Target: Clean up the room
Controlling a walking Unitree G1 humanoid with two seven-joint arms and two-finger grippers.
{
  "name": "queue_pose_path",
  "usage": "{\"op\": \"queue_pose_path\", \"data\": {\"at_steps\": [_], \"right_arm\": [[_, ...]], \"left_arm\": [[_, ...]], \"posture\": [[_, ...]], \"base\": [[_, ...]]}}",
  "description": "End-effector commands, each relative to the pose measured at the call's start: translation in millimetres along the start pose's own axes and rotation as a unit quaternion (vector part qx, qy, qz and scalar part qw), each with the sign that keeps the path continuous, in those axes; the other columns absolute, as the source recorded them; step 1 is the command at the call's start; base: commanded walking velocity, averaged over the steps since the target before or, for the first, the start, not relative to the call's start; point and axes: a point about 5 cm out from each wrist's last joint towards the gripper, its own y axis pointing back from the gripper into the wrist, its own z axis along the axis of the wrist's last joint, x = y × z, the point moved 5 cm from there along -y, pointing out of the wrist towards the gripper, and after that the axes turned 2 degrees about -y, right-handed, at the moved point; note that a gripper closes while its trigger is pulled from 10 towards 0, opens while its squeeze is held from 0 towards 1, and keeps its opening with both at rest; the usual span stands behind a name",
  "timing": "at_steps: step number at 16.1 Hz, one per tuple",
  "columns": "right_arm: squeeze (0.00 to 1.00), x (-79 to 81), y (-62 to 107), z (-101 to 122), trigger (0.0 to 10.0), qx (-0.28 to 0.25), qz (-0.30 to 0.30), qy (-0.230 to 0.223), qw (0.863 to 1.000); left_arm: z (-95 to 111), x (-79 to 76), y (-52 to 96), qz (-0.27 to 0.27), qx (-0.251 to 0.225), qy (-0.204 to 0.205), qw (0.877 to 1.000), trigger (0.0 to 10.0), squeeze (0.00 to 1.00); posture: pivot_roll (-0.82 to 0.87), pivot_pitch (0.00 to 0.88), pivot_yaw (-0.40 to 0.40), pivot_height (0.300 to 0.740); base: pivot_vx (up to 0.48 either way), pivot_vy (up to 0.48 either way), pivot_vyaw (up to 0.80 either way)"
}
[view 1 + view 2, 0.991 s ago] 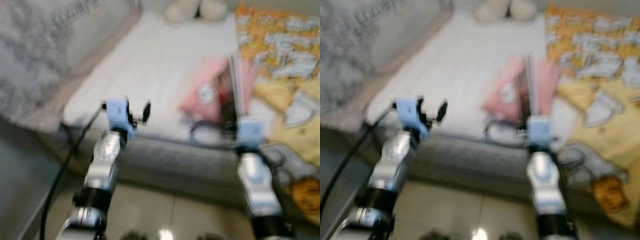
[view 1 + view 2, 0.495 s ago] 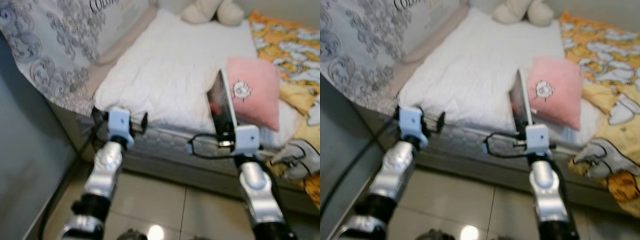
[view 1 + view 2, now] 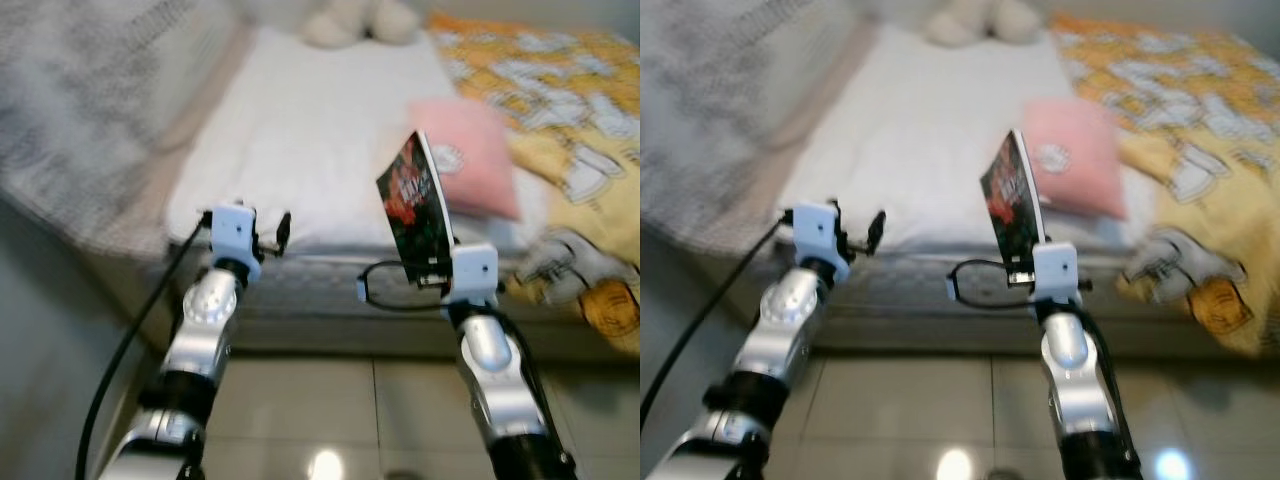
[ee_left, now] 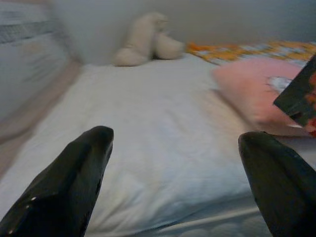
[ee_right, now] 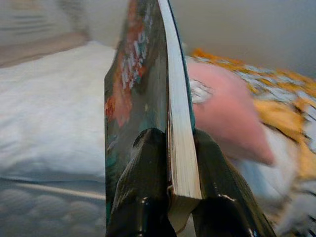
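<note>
While the right gripper [image 5: 170, 163] clamps its jaws on an upright dark book [image 3: 415, 205] before the bed [image 3: 300, 130], the left gripper [image 4: 177, 173] hangs open-jawed over the mattress edge. Nearby a pink pillow [image 3: 470, 165] lies on the white sheet.

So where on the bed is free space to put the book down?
The wide white sheet is bare between the grey patterned cover and the pink pillow, up to the plush toy. The orange blanket side is crowded and rumpled. The right claw holds the book.
</note>
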Motion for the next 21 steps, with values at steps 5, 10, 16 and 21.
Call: {"op": "queue_pose_path", "data": {"at_steps": [5, 10, 16, 21], "right_arm": [[0.0, -2.8, -6.4, 7, 0.0, -0.016, -0.014, -0.01, 1.0], [0.0, 0.9, -12.3, 10, 0.0, -0.021, -0.003, -0.009, 1.0], [0.0, 0.4, -13.7, 10, 0.0, -0.022, 0.001, -0.009, 1.0], [0.0, -20.6, 9.7, 5, 0.0, -0.026, -0.024, -0.029, 0.999]], "left_arm": [[3, 1.9, -0.7, -0.009, -0.006, -0.016, 1.0, 10.0, 0.0], [3, 3.7, 0.3, 0.0, -0.006, -0.015, 1.0, 10.0, 0.0], [-3, 1.7, 3.9, 0.02, 0.0, 0.006, 1.0, 10.0, 0.0], [-23, 19.4, 25.8, 0.071, 0.027, 0.03, 0.997, 10.0, 0.0]], "posture": [[-0.06, 0.0, 0.056, 0.74], [-0.05, 0.0, 0.043, 0.74], [-0.04, 0.0, 0.037, 0.74], [-0.05, 0.0, 0.038, 0.74]], "base": [[0.304, 0.371, -0.32], [0.3, 0.375, 0.0], [0.101, 0.05, 0.0], [0.278, -0.387, 0.0]]}}
